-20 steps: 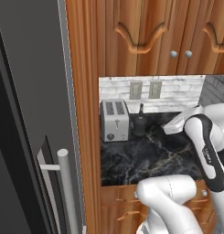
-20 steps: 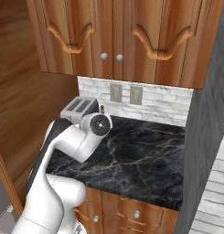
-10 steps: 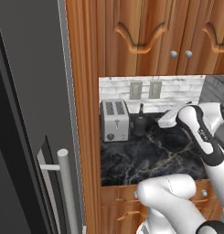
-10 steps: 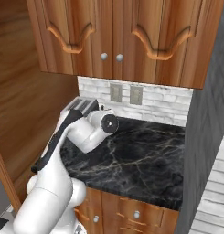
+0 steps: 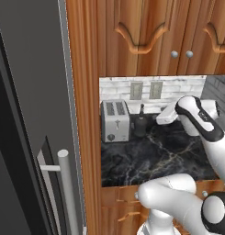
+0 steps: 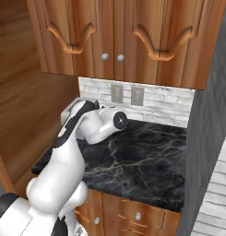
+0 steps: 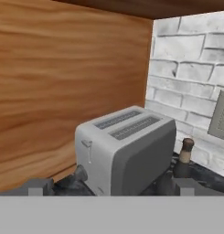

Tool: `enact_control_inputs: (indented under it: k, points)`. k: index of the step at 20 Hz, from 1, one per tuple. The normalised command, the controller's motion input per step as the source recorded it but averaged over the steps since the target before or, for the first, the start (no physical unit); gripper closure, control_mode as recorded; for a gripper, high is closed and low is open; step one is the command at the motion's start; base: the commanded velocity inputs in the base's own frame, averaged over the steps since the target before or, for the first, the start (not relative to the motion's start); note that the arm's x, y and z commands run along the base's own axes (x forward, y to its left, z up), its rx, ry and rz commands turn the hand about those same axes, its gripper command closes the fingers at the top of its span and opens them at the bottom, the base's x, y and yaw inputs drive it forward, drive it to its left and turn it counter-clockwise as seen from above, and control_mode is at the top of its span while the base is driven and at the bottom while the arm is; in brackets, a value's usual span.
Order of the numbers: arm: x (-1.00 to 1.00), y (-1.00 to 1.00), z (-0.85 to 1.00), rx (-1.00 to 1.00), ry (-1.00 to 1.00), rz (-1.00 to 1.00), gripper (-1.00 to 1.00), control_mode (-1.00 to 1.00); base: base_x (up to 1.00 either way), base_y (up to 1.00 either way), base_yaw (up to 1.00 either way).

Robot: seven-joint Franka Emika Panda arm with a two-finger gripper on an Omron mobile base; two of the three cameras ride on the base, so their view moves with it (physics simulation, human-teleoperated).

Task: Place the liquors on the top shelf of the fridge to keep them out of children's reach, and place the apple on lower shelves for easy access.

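One dark bottle (image 5: pixel 141 124) stands on the black marble counter (image 5: pixel 164 158) just beside a grey toaster (image 5: pixel 115 120). Spread wide and holding nothing, the gripper (image 7: pixel 111 185) faces the toaster.

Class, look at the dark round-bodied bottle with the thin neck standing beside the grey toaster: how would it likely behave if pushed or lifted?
The dark round-bodied bottle looks rigid. Its thin neck above a wider body suggests a push high up might tip it, and once down it could roll. It stands close beside the grey toaster, so a sideways nudge would probably knock it against that.
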Motion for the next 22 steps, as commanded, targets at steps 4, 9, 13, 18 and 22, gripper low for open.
enact_control_inputs:
  k: [4, 9, 13, 18, 22]
  points:
    - [0.31, 0.0, -0.21, 0.0, 0.0, 0.1, -1.0, -1.0, 0.0, 0.0, 0.0]
    - [0.25, 0.0, -0.28, 0.0, 0.0, 0.09, -1.0, -1.0, 0.0, 0.0, 0.0]
    - [0.2, 0.0, -0.22, 0.0, 0.0, 0.06, -1.0, -1.0, 0.0, 0.0, 0.0]
    - [0.16, 0.0, -0.11, 0.0, 0.0, 0.04, -1.0, -1.0, 0.0, 0.0, 0.0]
    - [0.24, 0.0, -0.03, 0.0, 0.0, 0.03, -1.0, -1.0, 0.0, 0.0, 0.0]
